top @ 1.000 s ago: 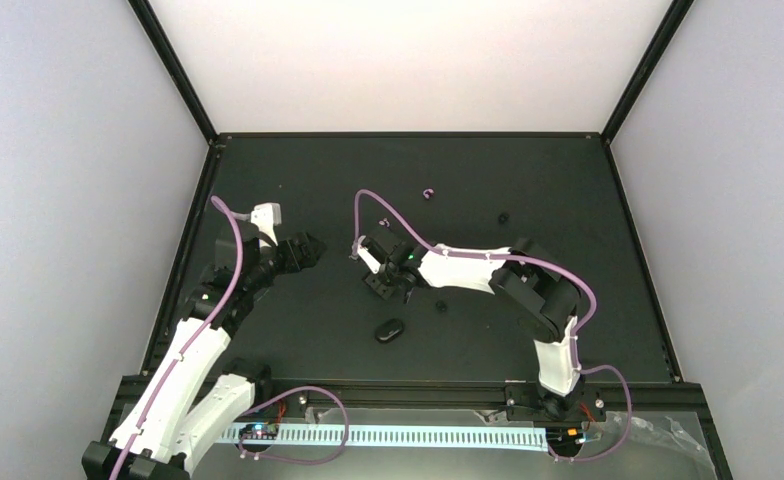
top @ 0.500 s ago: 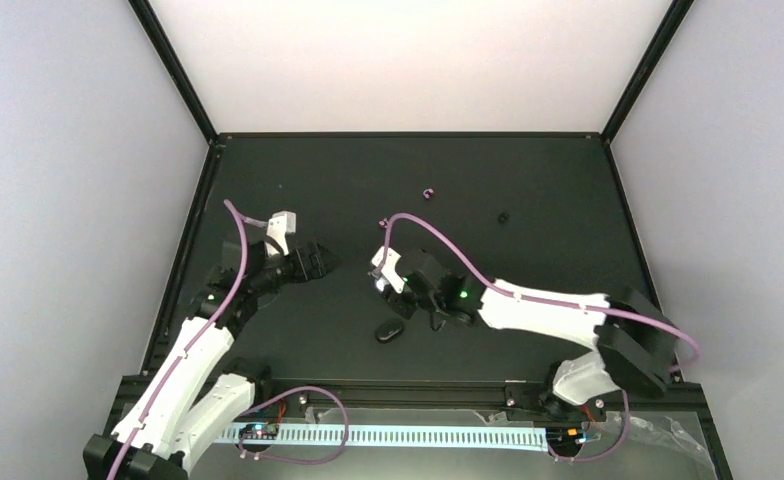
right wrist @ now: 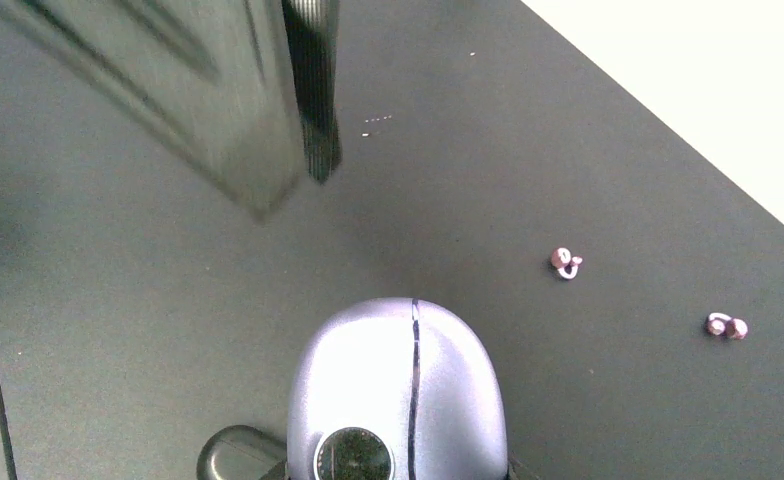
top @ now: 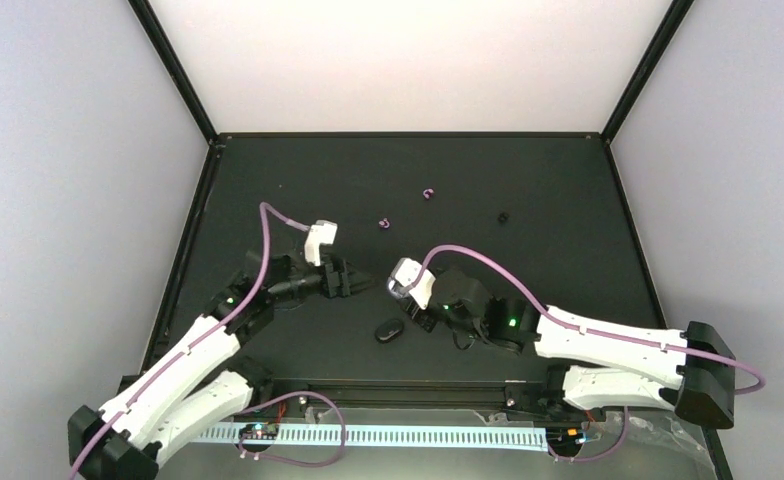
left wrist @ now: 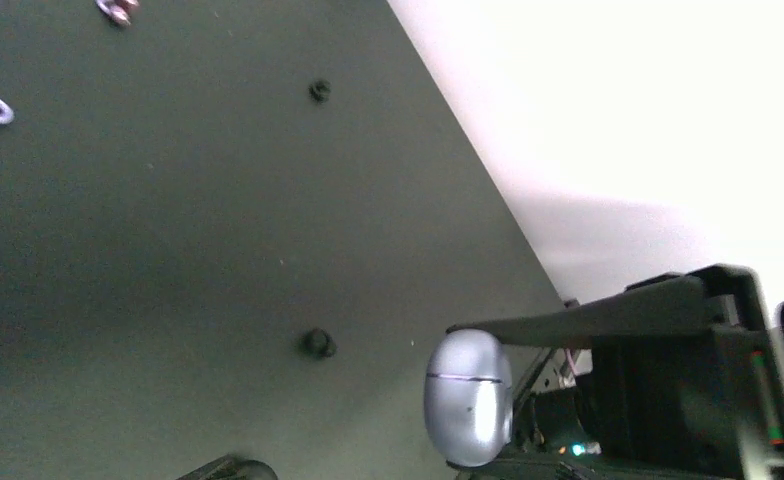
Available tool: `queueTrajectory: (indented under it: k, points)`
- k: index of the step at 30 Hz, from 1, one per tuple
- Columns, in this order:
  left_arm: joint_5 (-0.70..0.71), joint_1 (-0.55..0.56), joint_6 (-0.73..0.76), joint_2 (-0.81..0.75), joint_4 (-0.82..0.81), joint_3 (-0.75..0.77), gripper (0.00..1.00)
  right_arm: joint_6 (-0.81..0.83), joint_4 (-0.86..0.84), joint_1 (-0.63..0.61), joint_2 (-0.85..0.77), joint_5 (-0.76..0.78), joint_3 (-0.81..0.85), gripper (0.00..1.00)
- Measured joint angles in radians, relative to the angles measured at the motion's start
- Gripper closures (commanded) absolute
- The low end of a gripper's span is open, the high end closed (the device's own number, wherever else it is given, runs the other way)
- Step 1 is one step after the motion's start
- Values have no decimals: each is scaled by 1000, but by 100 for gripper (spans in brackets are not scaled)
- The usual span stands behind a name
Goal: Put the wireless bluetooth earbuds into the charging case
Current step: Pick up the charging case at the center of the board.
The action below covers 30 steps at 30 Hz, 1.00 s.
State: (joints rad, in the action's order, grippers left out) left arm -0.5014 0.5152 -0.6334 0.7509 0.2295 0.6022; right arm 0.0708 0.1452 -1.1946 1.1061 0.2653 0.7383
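My right gripper (top: 413,305) is shut on a silvery-lilac charging case (right wrist: 400,400), held just above the table with its lid seam closed. In the left wrist view the case (left wrist: 468,397) sits between that gripper's dark fingers (left wrist: 588,318). My left gripper (top: 360,283) stands open and empty, pointing at the case from the left, a short gap away. Its blurred fingers (right wrist: 313,100) show in the right wrist view. Two pinkish-purple earbuds (top: 385,223) (top: 428,193) lie farther back on the table. One black earbud (top: 503,216) lies at the back right, another (left wrist: 317,343) near the case.
A closed black oval case (top: 389,329) lies on the dark table just in front of the held case, also at the bottom edge of the right wrist view (right wrist: 233,455). A black frame rims the table (top: 408,134). Purple cables loop over both wrists.
The right arm has swung its elbow out to the right, keeping the case over the middle of the table. The left arm has reached right and nearer, closing in on the case.
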Motion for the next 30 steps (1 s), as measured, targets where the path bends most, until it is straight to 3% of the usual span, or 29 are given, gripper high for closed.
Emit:
queueTrajectory:
  k: [10, 30]
  points:
    - [8, 135, 14, 135, -22, 40, 25, 29, 24, -24, -40, 6, 0, 62]
    - [-54, 175, -1, 214, -105, 63, 36, 51, 3, -40, -31, 6, 0, 62]
